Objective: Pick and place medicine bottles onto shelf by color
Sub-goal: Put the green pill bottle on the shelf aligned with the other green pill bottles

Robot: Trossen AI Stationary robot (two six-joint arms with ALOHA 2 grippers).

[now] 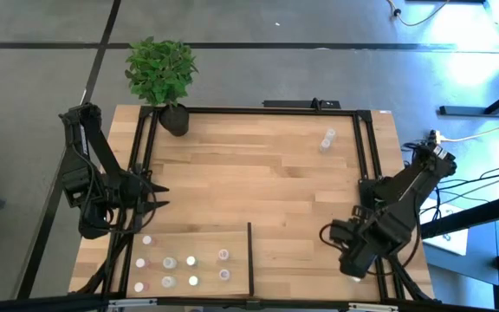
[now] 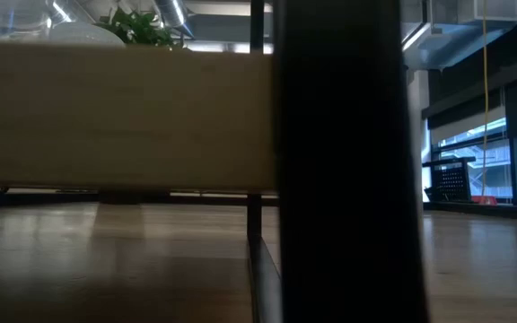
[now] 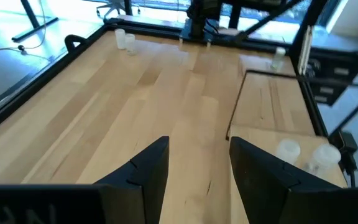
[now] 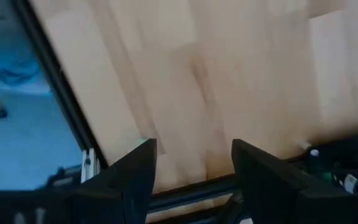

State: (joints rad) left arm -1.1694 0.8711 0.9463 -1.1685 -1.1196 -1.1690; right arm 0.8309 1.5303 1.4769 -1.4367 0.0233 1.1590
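i see tiny whitish medicine bottles (image 1: 170, 262) clustered on the shelf (image 1: 275, 173) left of the divider bar (image 1: 250, 256). left gripper (image 1: 150, 198) and right gripper (image 1: 329, 234) gape, empty.

wooden table (image 1: 267, 173), bottles (image 1: 180, 269), plant pot (image 1: 175, 119)

Both arms are dark, jointed and angular, with black cables running along their links. Each end effector (image 3: 197, 168) (image 4: 194, 168) has two broad, flat black fingers with bevelled edges.
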